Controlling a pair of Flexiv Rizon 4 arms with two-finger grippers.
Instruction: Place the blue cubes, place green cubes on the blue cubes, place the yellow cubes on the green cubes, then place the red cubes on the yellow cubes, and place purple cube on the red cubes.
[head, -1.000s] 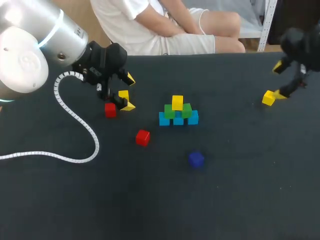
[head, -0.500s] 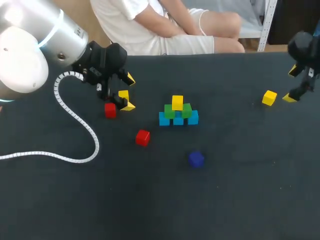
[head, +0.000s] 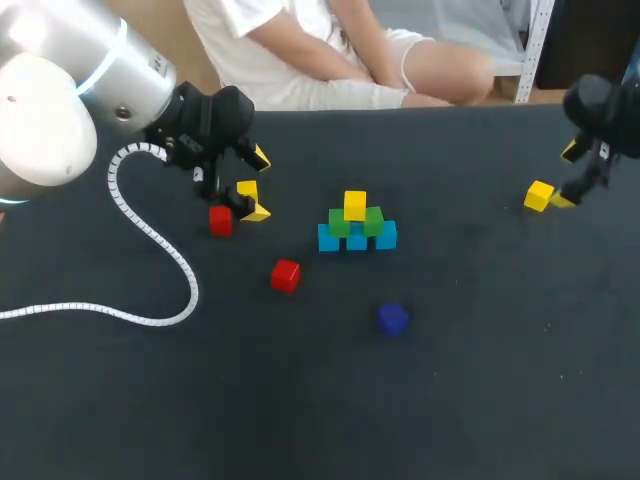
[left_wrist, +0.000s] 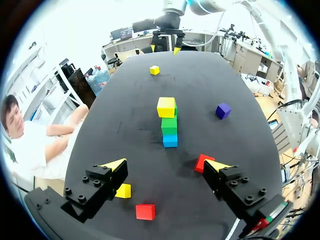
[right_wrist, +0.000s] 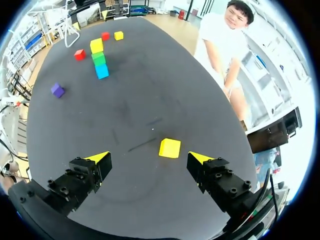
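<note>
Cubes are judged light, rigid and smooth-faced. Two opposite flat sides should be taken squarely, else a twist is likely. Near: purple cube (head: 392, 318) loose on the bench (head: 480, 380). Further: red cube (head: 285, 275), then the stack (head: 356, 224) mid-bench, blue, green, one yellow on top. Left pincer (head: 258, 185): spread wide, nothing held, yellow cube (head: 247, 190) between its fingers, no grip seen. Right pincer (head: 566, 176): wide, empty, second yellow cube (head: 539, 195) just beside it, far right.

We look down on a bench (head: 480, 380) with a dark, almost black matte top, broad and flat. Light falls evenly across it, casting only soft shadows, and its far edge runs straight.
</note>
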